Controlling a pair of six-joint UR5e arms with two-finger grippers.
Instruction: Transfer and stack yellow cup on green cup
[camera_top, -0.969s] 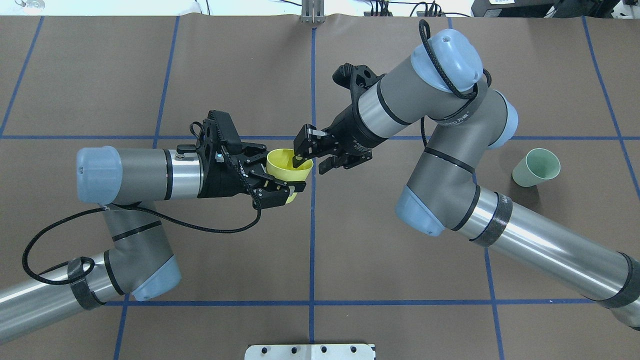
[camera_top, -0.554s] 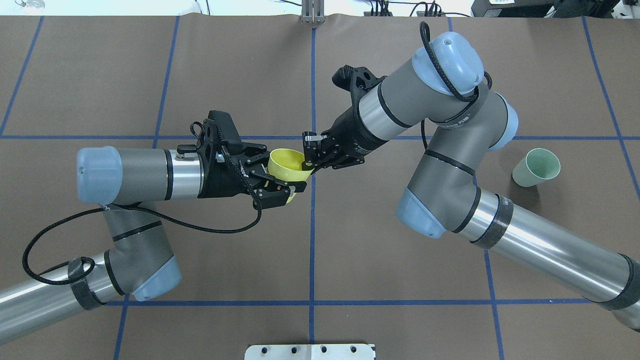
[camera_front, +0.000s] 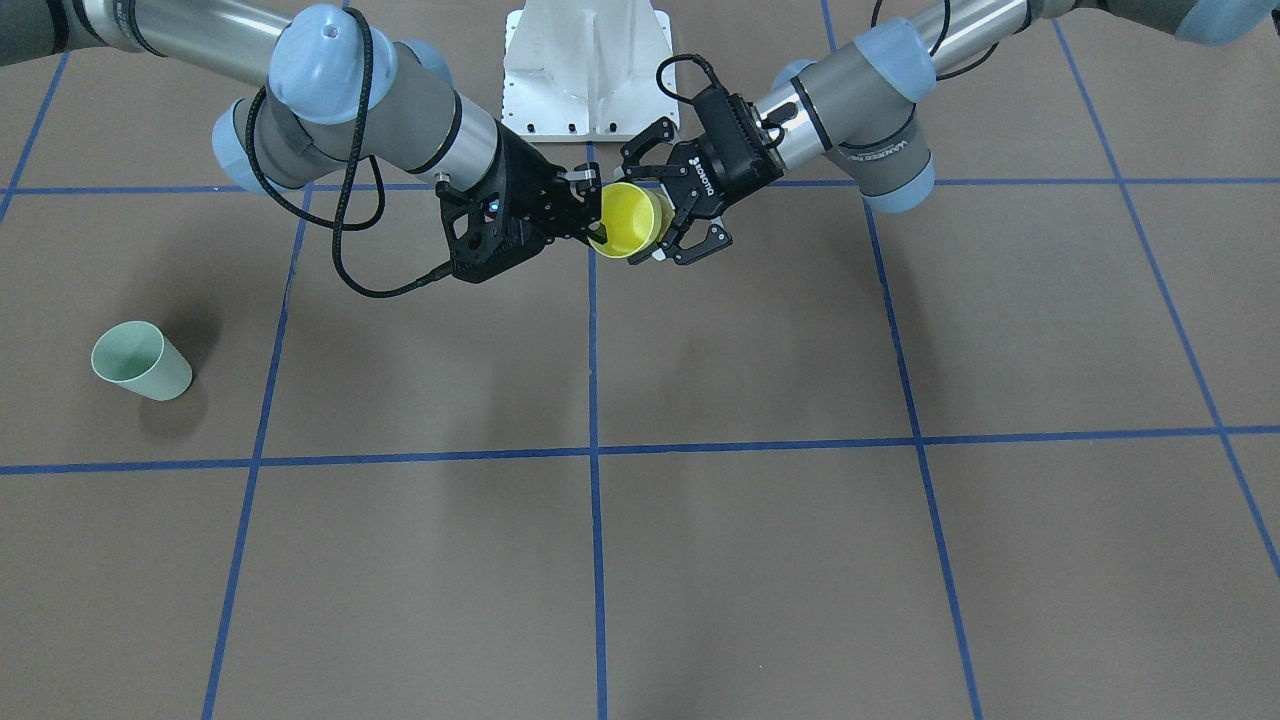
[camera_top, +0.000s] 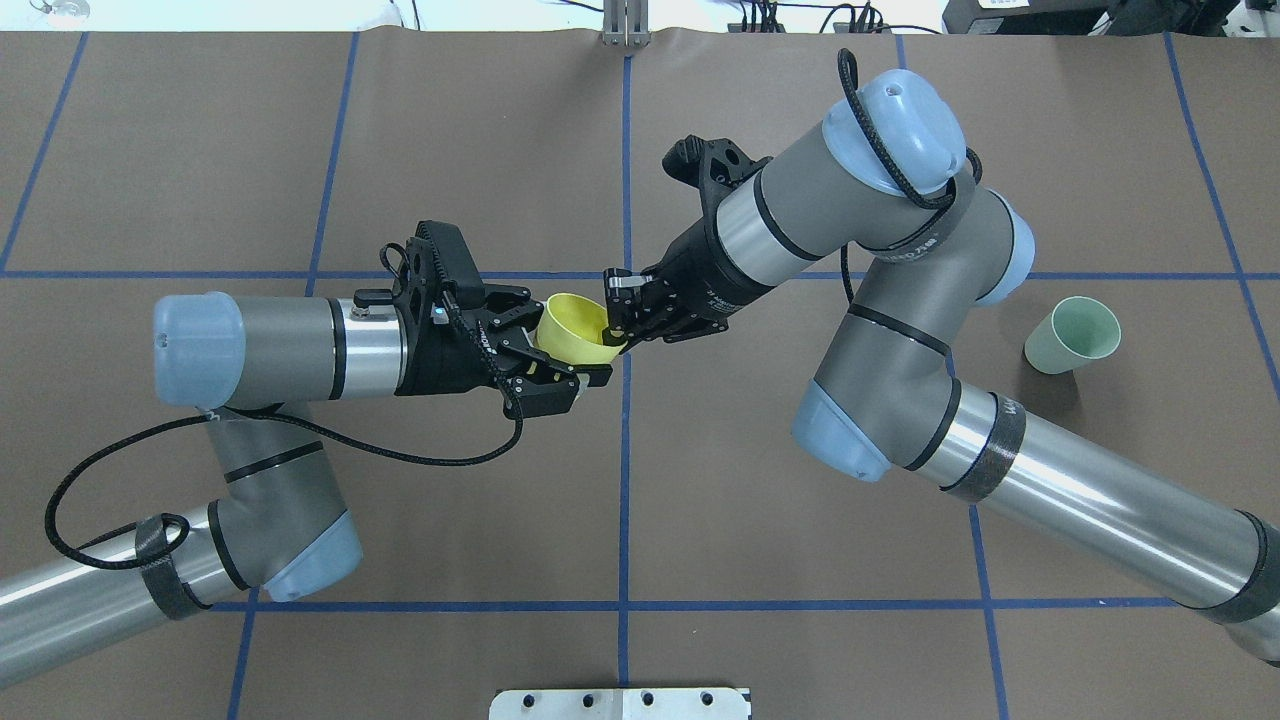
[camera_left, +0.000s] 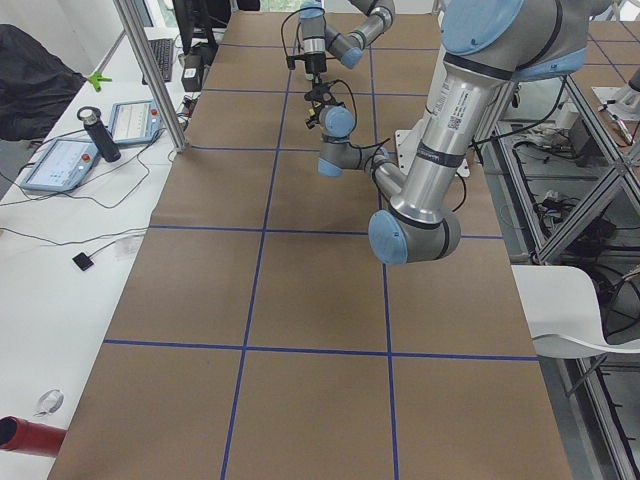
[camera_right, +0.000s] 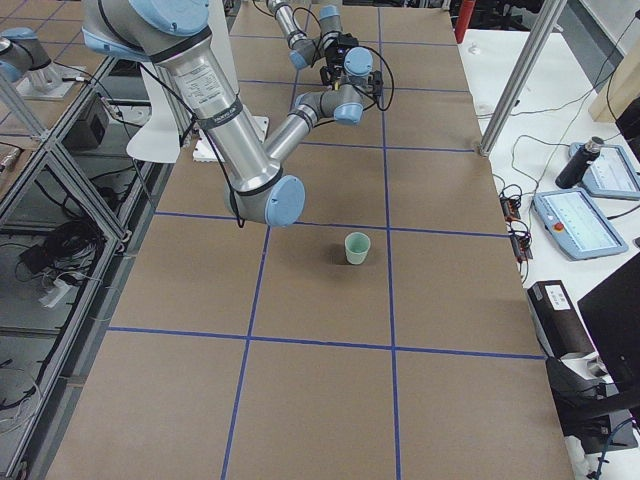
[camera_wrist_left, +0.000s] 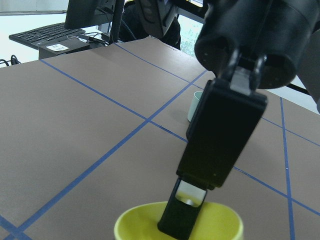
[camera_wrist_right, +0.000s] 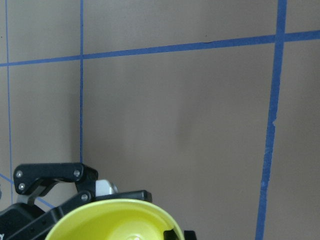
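Observation:
The yellow cup (camera_front: 625, 215) hangs tilted in the air over the table's middle line, mouth toward the right arm. My right gripper (camera_top: 610, 335) is shut on its rim, one finger (camera_wrist_left: 220, 140) inside the yellow cup (camera_wrist_left: 225, 222) and one outside. My left gripper (camera_top: 568, 340) is still closed around the yellow cup's (camera_top: 575, 320) lower body. The yellow cup's rim (camera_wrist_right: 110, 220) fills the bottom of the right wrist view. The green cup (camera_top: 1073, 335) stands upright and alone on the table's right side, also the green cup (camera_front: 140, 362) in the front view.
The brown table (camera_top: 700, 500) carries a grid of blue tape lines. The robot's white base plate (camera_top: 620, 702) sits at the near edge. Tablets and a dark bottle (camera_right: 575, 165) lie on a side bench beyond the table.
The right gripper, open a second ago with one finger in the cup's mouth, has shut on the rim. The cup has shifted up and tilted slightly in the left gripper.

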